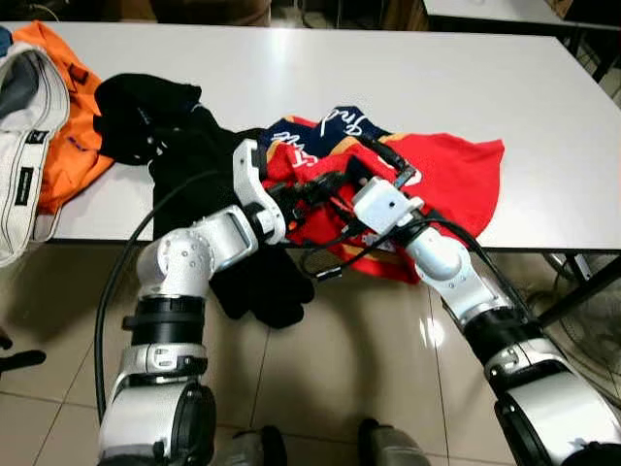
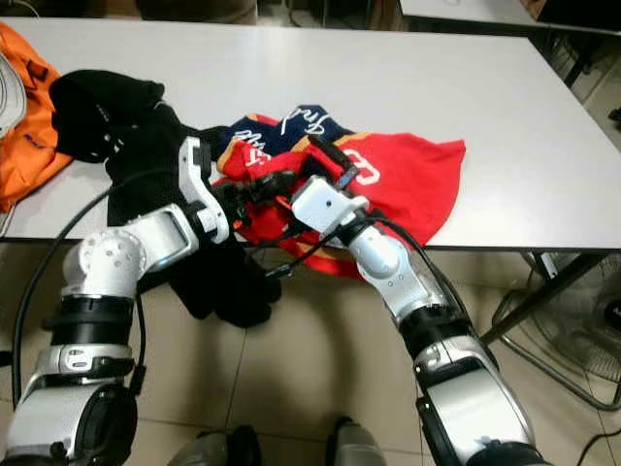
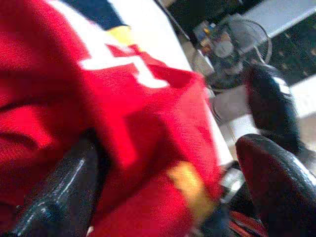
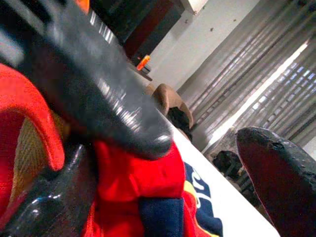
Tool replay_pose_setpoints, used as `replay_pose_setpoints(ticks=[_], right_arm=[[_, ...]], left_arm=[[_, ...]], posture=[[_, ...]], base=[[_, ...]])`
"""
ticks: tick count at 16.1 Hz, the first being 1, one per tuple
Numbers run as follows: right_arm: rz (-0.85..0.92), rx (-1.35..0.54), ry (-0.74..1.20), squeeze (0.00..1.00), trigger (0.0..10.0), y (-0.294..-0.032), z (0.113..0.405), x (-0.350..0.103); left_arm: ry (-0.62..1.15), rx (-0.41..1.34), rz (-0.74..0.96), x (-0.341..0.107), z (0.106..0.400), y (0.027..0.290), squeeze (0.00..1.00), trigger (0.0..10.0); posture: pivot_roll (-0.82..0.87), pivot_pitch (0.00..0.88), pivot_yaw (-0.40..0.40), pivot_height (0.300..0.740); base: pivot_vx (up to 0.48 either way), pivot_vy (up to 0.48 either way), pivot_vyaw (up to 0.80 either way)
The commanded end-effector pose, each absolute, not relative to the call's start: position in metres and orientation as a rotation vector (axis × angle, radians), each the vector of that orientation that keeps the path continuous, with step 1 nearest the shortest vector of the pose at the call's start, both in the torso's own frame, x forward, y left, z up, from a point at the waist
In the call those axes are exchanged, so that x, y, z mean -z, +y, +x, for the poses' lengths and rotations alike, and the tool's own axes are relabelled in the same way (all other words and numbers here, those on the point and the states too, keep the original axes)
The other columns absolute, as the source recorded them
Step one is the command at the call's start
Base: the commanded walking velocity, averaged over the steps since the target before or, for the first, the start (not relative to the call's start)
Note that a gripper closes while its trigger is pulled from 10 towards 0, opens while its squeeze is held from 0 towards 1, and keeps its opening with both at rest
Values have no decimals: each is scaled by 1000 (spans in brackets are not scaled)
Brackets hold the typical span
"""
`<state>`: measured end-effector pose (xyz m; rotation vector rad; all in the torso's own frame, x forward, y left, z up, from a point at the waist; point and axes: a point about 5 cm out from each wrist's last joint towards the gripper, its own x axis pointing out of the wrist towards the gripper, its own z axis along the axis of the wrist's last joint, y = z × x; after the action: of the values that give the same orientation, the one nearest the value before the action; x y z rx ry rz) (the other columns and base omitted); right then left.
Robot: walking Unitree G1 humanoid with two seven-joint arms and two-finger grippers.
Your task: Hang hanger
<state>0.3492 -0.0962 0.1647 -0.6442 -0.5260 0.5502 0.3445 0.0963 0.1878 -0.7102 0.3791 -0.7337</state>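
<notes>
both arms are reaching forward and inward, elbows bent, meeting over the near edge of the white table (image 1: 408, 68). the left gripper (image 1: 312, 187) is coming in from the left, wrist turned sideways, and its fingers (image 3: 59, 192) are sitting spread, with red cloth lying between them in the left wrist view. the right gripper (image 1: 388, 160) is coming in from the right, its white wrist block resting above the cloth; in the right wrist view its fingers (image 4: 281, 173) are standing apart with red fabric and a finger of the left gripper lying between them, and i cannot tell whether they are pinching anything.

the red jersey (image 1: 451, 184) is lying crumpled at the near edge of the table, roughly at its middle, with a navy panel bearing white lettering toward the far side and yellow trim showing. part of it is hanging over the edge just beside the right forearm. a hanger cannot be made out with certainty; the dark bar close to the right gripper is a gripper finger.

a black garment (image 1: 184, 146) is lying to the left of the jersey, touching it, and trailing over the near edge toward the floor. an orange garment (image 1: 68, 126) and a white garment (image 1: 24, 146) are lying at the near left corner.
</notes>
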Motion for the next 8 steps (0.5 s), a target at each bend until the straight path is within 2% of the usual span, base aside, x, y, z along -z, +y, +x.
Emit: replay_pose_setpoints(ticks=[1, 3, 5, 8], right_arm=[[-637, -530, -546, 0, 10000, -98, 351, -171], [-639, -530, -525, 0, 10000, -100, 351, -167], [-638, -531, -522, 0, 10000, -100, 351, -166], [-640, -541, -525, 0, 10000, -99, 348, -164]], left_arm=[[367, 770, -672, -195, 342, 97, 0, 10000], [373, 724, -615, -191, 345, 112, 0, 10000], [394, 691, -611, -184, 346, 115, 0, 10000], [390, 527, -731, -173, 358, 128, 0, 10000]], posture=[[-249, 111, 54, 740], [-247, 112, 54, 740], [-247, 112, 54, 740], [-251, 113, 56, 740]], base=[[0, 0, 0], [0, 0, 0], [0, 0, 0], [0, 0, 0]])
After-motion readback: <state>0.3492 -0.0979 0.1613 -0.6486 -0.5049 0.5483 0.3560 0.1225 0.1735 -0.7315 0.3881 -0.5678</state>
